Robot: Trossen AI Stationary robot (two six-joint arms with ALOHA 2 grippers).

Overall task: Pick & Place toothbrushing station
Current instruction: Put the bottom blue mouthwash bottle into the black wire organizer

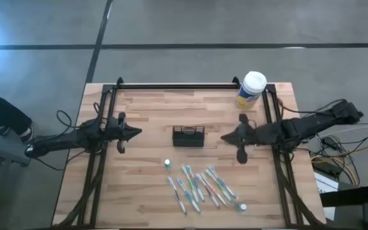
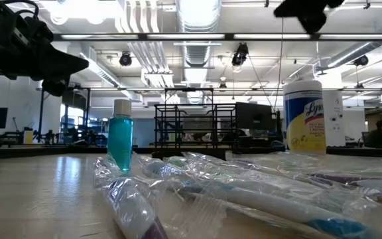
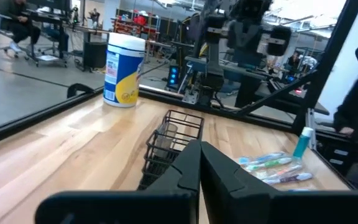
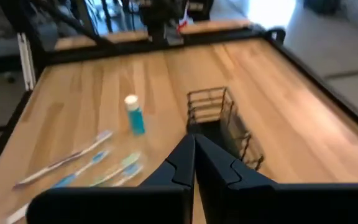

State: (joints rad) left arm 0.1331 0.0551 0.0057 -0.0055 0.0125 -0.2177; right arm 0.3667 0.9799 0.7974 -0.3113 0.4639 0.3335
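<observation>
You see the wire holder (image 1: 188,136) standing upright on the wooden tabletop (image 1: 152,115), about in the middle, and it sits between the two hands. The left hand (image 1: 138,132) hangs above the tabletop on the left side of the holder, apart from it, with its tip pointing toward the holder; its fingers are clenched together and they grasp nothing. The right hand (image 1: 225,138) hangs on the other side of the holder, also apart from it and pointing toward it, and its fingers are clenched too, with nothing between them. In the left wrist view you look past the closed fingers (image 3: 194,171) to the holder (image 3: 174,140), and in the right wrist view the closed fingers (image 4: 191,163) point at the same holder (image 4: 219,124). In front of the holder, toward the near edge of the tabletop, several wrapped toothbrushes (image 1: 200,186) lie in a loose group. A small blue bottle (image 1: 167,164) with a white cap stands just beside this group, between the toothbrushes and the holder. A second small bottle (image 1: 241,207) lies at the right end of the group. A canister (image 1: 252,89) with a white lid and yellow label stands near the far right corner of the tabletop, well apart from the holder.
</observation>
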